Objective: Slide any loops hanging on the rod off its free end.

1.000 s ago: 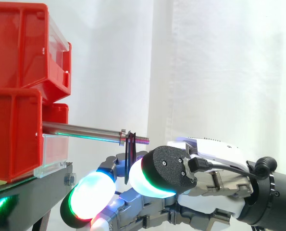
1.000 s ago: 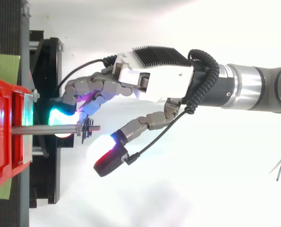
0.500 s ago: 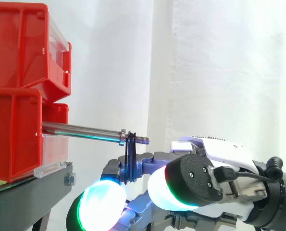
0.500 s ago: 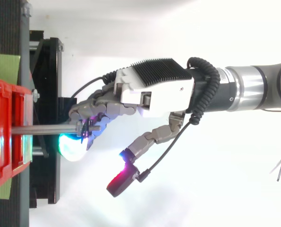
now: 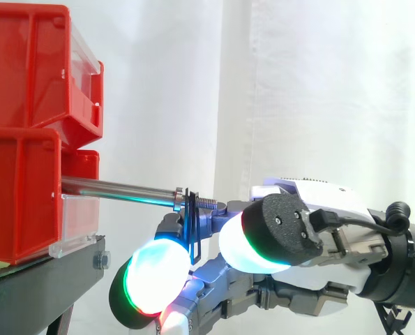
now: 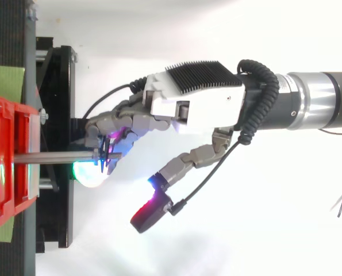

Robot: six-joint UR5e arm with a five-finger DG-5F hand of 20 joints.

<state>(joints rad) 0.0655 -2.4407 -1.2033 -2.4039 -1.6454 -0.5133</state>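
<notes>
Where loops [image 5: 192, 216] sat: on rod's [image 5: 116, 187] threaded free end, just above hand [image 6: 193, 106], hanging down beside it.
Hand state: close to loops; whether it clamped them couldn't be told.
Handling: looked prob. light, limp, stretchy; could snag on thread; best taken low, under rod.
Materials: thin dark bands; smooth steel rod, fixed at red bin [image 5: 19, 195] beyond hand.

Hand [image 6: 193, 106] level, thumb splayed, fingers [image 6: 122, 121] apparently relaxed.

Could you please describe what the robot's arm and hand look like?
The hand has a white shell with a black finned block on its back, and grey segmented fingers ending in black-backed pads that glow white, edged green or cyan, one red. The arm is a silver and dark grey cylinder.
</notes>
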